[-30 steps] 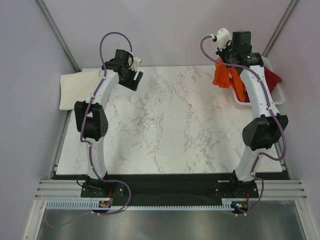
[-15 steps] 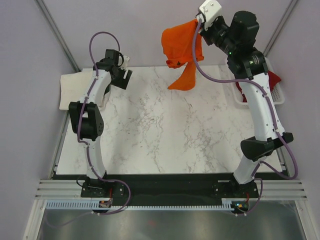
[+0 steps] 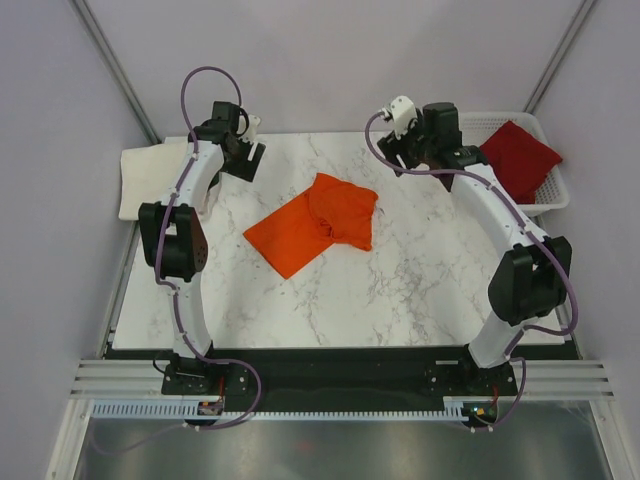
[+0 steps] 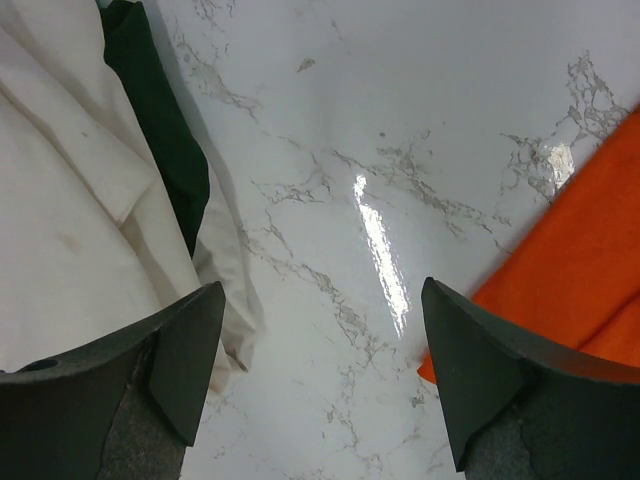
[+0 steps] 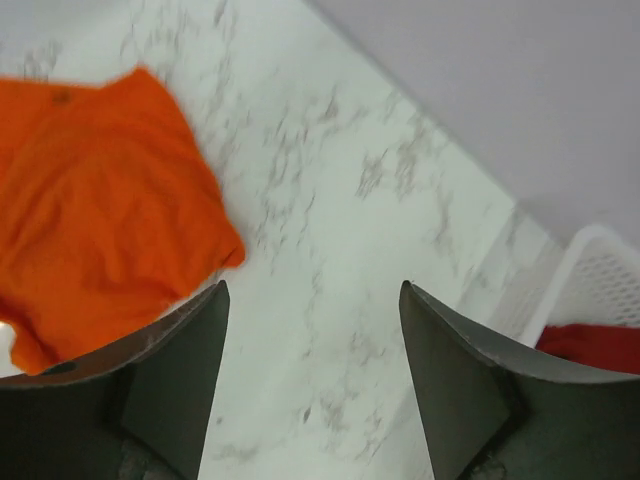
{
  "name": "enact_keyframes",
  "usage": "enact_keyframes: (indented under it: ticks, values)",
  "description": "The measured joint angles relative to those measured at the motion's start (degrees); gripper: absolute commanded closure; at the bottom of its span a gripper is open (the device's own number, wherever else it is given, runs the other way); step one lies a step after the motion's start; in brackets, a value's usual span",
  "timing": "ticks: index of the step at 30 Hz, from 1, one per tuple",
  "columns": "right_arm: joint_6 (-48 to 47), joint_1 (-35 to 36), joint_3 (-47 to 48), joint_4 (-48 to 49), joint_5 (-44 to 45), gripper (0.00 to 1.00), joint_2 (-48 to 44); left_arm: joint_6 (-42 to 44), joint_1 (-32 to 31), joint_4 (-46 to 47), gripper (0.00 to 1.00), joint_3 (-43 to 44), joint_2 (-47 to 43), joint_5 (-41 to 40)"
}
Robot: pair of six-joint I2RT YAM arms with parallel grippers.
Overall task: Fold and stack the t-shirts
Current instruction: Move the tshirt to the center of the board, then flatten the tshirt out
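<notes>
At least four t-shirts are in view. The orange t-shirt (image 3: 315,225) lies crumpled on the marble surface (image 3: 420,290), at mid-width and towards the far side, with one part bunched over the rest. The cream-white t-shirt (image 3: 150,175) lies at the far left edge of the surface. The dark red t-shirt (image 3: 520,160) lies in the white lattice basket (image 3: 555,200) at the far right corner. The left fingers (image 4: 180,360) stand wide apart and hold nothing. They hang over bare surface between the cream-white and orange t-shirts. The right fingers (image 5: 460,380) stand wide apart and hold nothing, above bare surface between the orange t-shirt and the basket.
</notes>
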Motion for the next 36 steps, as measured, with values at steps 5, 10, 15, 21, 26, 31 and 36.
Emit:
enact_keyframes:
  ticks: [5,10,15,21,26,31,36]
  values:
    - [-6.16,-4.0,-7.34,-8.81,-8.87,0.25,0.28,0.0,-0.02,0.0,0.13,-0.2,0.0,0.0]
    - [-12.13,-1.36,-1.73,-21.05,-22.73,0.23,4.33,0.0,-0.09,0.0,0.13,-0.33,0.0,-0.02]
    - [-14.14,2.47,5.97,-27.8,-32.72,0.24,15.34,0.02,-0.28,0.17,0.13,-2.03,-0.5,-0.22]
    - [-17.33,7.3,8.0,-33.14,-34.34,0.24,24.57,0.02,-0.39,0.0,0.13,-4.39,-2.08,-1.11]
    - [-19.8,9.92,8.76,-35.78,-33.97,0.27,25.53,0.02,-0.39,0.07,0.13,-4.83,-3.65,-1.51]
    - [-20.81,10.62,9.92,-35.85,-32.09,0.3,25.64,0.02,-0.39,0.07,0.13,-4.83,-4.57,-1.51]
    - [-20.79,10.88,10.05,-34.53,-29.55,0.3,26.69,0.02,-0.39,0.15,0.13,-6.01,-5.29,-1.51]
